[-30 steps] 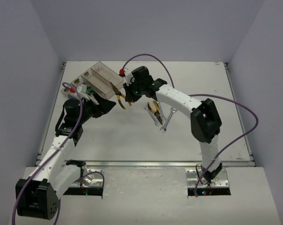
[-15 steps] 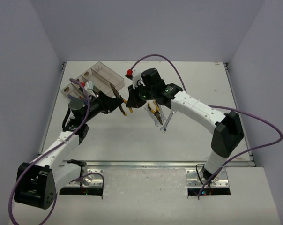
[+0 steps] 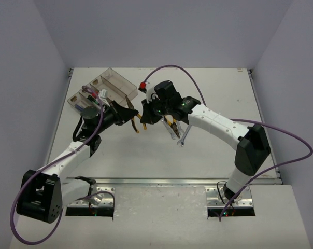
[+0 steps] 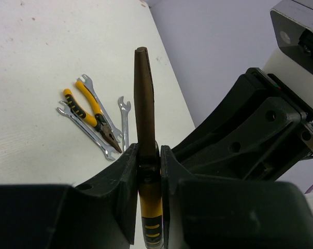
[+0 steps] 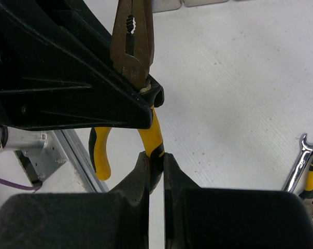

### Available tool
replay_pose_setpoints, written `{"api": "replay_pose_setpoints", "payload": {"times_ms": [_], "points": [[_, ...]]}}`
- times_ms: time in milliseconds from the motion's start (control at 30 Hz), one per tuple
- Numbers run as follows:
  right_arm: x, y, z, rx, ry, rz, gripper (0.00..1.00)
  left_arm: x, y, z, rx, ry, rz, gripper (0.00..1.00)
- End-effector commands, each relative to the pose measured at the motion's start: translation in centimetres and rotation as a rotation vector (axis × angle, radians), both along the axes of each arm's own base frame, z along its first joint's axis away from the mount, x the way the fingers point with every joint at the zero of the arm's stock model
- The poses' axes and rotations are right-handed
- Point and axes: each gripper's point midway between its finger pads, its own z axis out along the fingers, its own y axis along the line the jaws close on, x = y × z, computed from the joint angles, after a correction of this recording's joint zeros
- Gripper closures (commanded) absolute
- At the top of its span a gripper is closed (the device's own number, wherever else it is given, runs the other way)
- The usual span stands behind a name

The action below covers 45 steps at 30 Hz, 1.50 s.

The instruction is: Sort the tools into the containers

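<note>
Left gripper (image 4: pixel 147 155) clamps the pliers (image 4: pixel 143 104) at the pivot and right gripper (image 5: pixel 155 161) clamps one handle, just right of the bins (image 3: pixel 115 78). Verify your left hold before releasing right.

Pale lavender walls (image 3: pixel 161 31) enclose a white table (image 3: pixel 146 150) on three sides.
</note>
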Motion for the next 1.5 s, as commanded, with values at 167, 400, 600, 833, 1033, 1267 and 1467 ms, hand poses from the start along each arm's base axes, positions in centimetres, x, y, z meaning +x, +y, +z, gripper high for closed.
{"api": "replay_pose_setpoints", "payload": {"times_ms": [167, 400, 600, 833, 1033, 1267, 1467], "points": [[0.1, -0.3, 5.3, 0.139, -0.134, -0.053, 0.29, 1.8, 1.8, 3.3, 0.027, -0.053, 0.159, 1.0], [1.5, -8.1, 4.5, 0.034, -0.178, -0.332, 0.01, 6.5, 7.4, 3.2, 0.167, 0.108, 0.521, 1.0], [-0.1, -14.6, 3.8, -0.027, -0.222, -0.494, 0.01, 13.1, 15.3, 1.4, 0.315, 0.291, 0.846, 1.0], [-2.6, -18.0, 1.3, -0.063, -0.222, -0.548, 0.01, 21.2, 20.5, -1.0, 0.399, 0.41, 0.996, 1.0], [-2.8, -18.2, 0.3, -0.089, -0.214, -0.53, 0.01, 25.2, 21.1, -4.8, 0.435, 0.448, 0.999, 1.0], [-2.7, -18.0, -0.5, -0.105, -0.201, -0.522, 0.01, 26.6, 21.0, -8.6, 0.425, 0.533, 1.01, 0.95], [-2.6, -17.8, -1.1, -0.128, -0.188, -0.51, 0.01, 27.0, 20.3, -7.0, 0.384, 0.506, 0.981, 0.3]]}}
